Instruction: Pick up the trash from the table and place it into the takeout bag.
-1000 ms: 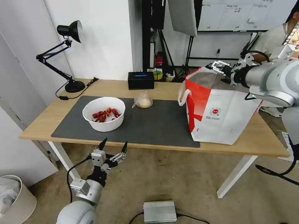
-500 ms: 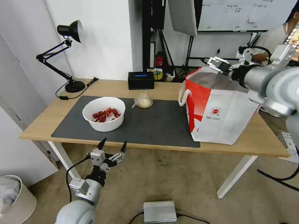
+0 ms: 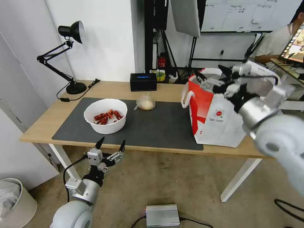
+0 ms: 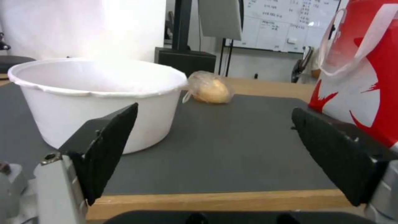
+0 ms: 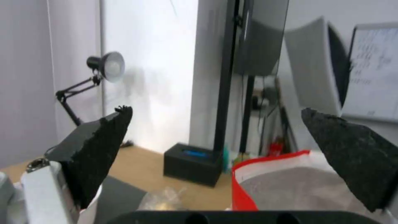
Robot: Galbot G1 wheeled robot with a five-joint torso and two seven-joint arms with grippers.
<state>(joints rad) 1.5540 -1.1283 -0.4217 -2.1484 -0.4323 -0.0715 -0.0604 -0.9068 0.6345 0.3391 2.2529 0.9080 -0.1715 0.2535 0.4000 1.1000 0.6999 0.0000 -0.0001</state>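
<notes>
2 grippers spread, right gripper (image 3: 212, 73) above takeout bag (image 3: 218, 117), left gripper (image 3: 109, 145) before bowl (image 3: 105, 116)

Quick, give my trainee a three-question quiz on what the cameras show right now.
1. True or false: the right claw is shut on a piece of trash.
2. Which trash lies nearer the takeout bag: A) the white bowl, B) the knotted clear bag?
3. Fill in: the left claw waits open, just off the table's ____ edge.

Key: 1 false, it is open and empty above the bag's mouth. 2 B. 3 front.
</notes>
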